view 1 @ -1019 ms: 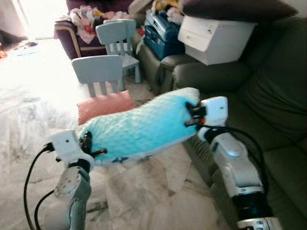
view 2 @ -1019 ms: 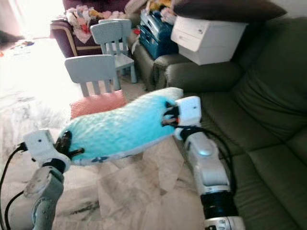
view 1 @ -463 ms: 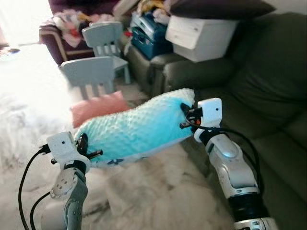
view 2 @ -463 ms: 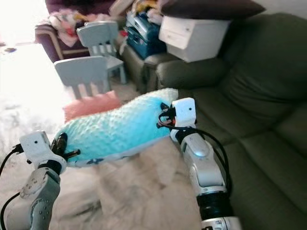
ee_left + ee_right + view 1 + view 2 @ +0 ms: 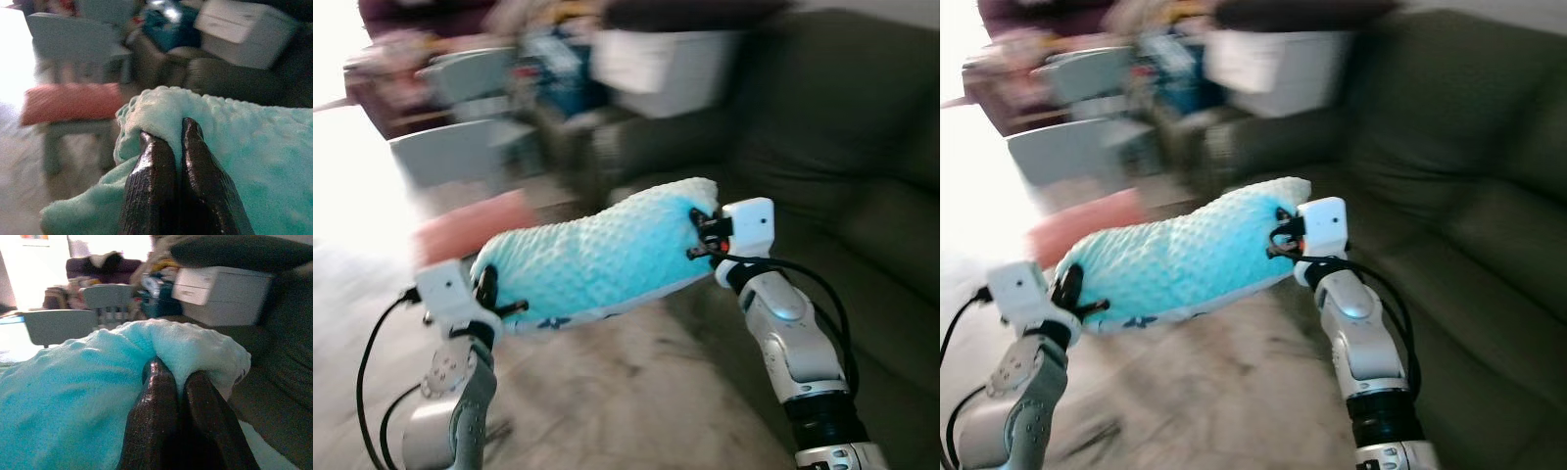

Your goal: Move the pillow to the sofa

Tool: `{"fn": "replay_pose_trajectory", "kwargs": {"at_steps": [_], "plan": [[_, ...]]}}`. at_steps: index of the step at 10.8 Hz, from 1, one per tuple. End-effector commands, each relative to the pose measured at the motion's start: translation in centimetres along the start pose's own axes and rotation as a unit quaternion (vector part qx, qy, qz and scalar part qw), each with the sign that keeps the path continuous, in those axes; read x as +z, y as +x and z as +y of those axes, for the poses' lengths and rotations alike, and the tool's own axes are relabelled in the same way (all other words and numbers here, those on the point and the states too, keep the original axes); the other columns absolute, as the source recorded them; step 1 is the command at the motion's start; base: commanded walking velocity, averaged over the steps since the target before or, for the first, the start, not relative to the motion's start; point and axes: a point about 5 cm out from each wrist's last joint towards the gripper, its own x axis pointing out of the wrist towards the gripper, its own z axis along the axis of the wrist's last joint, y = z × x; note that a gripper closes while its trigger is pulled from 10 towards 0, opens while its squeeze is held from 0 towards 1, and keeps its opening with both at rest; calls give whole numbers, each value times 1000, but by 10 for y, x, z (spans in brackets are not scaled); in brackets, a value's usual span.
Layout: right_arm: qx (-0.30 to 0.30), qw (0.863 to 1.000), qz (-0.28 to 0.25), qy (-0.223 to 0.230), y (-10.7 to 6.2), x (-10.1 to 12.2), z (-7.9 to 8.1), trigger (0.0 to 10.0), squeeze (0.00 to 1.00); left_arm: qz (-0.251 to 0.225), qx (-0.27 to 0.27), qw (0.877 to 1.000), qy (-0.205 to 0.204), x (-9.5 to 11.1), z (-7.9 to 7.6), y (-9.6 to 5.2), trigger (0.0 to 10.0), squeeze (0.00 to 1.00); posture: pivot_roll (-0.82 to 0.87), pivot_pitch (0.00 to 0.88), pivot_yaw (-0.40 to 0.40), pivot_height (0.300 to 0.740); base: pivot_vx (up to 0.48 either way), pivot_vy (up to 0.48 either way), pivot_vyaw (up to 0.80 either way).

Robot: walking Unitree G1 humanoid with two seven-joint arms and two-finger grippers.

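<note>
A long turquoise dimpled pillow (image 5: 592, 259) hangs in the air between my two arms, above the floor beside the dark green sofa (image 5: 862, 186). My left gripper (image 5: 494, 294) is shut on the pillow's left end; its black fingers (image 5: 156, 166) pinch a fold of the fabric (image 5: 161, 117). My right gripper (image 5: 700, 235) is shut on the right end, fingers (image 5: 161, 391) squeezing the white-edged corner (image 5: 205, 352). The pillow's right end reaches over the sofa's front edge. The head views are blurred.
A white box (image 5: 661, 69) sits on the sofa's far armrest. Two pale blue child chairs (image 5: 450, 157), the nearer with a pink cushion (image 5: 470, 230) on its seat, stand on the marble floor (image 5: 607, 392) to the left. More clutter lies blurred at the back.
The whole picture has swung, so the camera has turned towards the sofa, which now takes up more of the right side. Both grippers keep their hold on the pillow.
</note>
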Motion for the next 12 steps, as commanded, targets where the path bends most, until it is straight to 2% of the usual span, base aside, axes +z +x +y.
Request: {"fn": "replay_pose_trajectory", "kwargs": {"at_steps": [1, 3, 4, 10, 12], "plan": [[2, 1000, -13, -4, 2, 7, 1, 10000, 0, -17, -15, 999, 26, 5, 1, 2, 10000, 0, -228, 0, 44, 740, 0, 0, -800], [0, 1000, -13, -5, 2, 7, 1, 10000, 0, 3, -22, 999, 41, 0, 4, 5, 10000, 0, -228, 0, 45, 740, 0, 0, -800], [0, 1000, -14, -5, 1, 7, 1, 10000, 0, 3, -30, 999, 16, 0, 6, 4, 10000, 0, -232, 0, 48, 740, 0, 0, -800], [0, 1000, -14, -8, 0, 7, 1, 10000, 0, 4, -29, 999, 21, -4, 5, 4, 10000, 0, -236, 0, 49, 740, 437, 0, -800], [2, 1000, -14, -7, 0, 6, 2, 10000, 0, 4, -23, 1000, 8, -5, 2, 5, 10000, 0, -236, 0, 50, 740, 216, 0, -319]]}}
